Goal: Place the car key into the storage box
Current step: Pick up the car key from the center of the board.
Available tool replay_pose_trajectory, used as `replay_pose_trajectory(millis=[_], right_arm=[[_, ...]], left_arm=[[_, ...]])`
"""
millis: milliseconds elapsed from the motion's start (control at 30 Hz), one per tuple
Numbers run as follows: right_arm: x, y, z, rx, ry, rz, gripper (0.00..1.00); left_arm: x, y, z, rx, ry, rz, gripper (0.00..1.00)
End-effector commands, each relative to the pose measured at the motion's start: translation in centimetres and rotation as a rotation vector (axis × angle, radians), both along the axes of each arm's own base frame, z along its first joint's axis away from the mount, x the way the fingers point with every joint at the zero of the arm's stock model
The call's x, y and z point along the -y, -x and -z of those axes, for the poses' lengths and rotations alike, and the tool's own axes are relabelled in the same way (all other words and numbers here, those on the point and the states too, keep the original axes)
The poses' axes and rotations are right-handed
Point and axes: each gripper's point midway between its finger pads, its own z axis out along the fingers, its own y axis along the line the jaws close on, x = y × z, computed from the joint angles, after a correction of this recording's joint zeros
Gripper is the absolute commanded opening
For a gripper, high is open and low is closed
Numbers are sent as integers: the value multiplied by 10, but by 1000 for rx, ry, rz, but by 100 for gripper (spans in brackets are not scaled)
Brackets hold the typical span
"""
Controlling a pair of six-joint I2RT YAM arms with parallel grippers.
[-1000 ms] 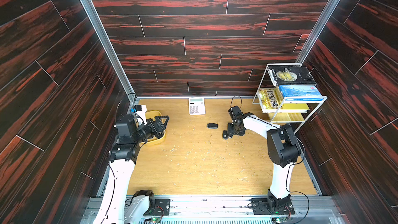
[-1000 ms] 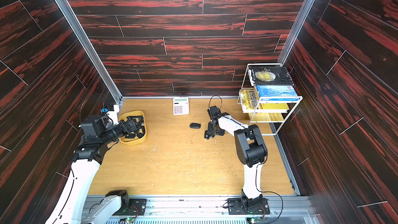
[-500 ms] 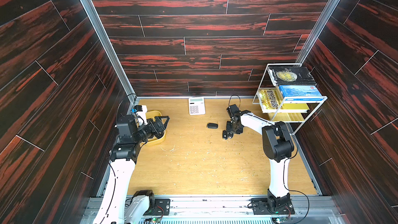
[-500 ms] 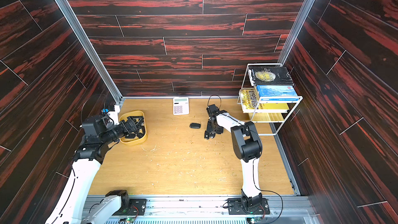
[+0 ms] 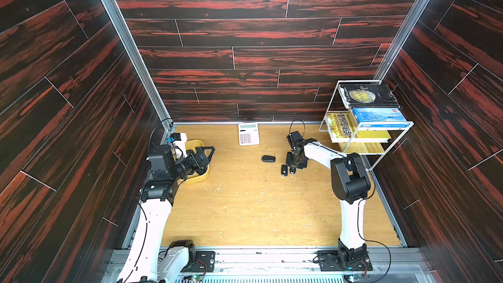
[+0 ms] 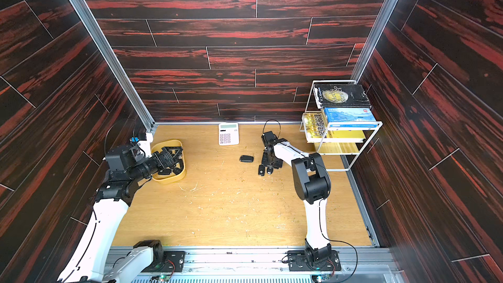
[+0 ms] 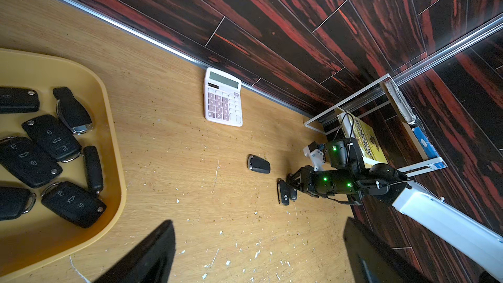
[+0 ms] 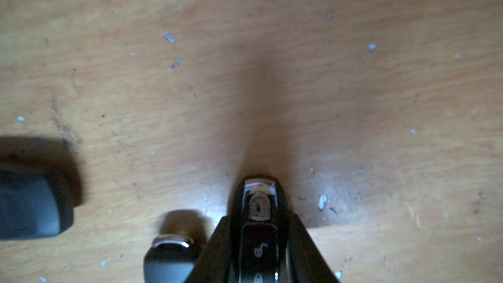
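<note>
Black car key [image 8: 258, 230], bottom cut off, pinched in right end effector [image 8: 260, 221]; left end effector [image 7: 258, 221] spread wide.

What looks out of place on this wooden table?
Pale flecks and crumbs litter the wooden tabletop, like debris. Three black plastic car keys sit outside the shallow yellow plastic tray that holds the rest.

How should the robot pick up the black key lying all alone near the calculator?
Pinch the lone key across its narrow middle, coming straight down from above. It lies flat on the table, long and slim, with bare wood along both long sides.
</note>
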Motion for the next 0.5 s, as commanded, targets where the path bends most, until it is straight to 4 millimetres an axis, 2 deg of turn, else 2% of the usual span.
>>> replay_pose_trajectory(millis=[0,67,100,233,467], right_arm=[[3,4,15,-50,8,9,33],[3,4,15,-54,5,9,14],[3,5,15,-56,0,9,13],[4,6,12,-54,-9,11,13],[-1,8,-17,-13,-57,2,13]], left_arm=[[3,0,1,5,4,17,100],[5,0,2,4,5,20,100],[6,0,3,2,3,21,100],[18,-3,12,-15,0,41,100],[77,6,19,59,-25,152,100]])
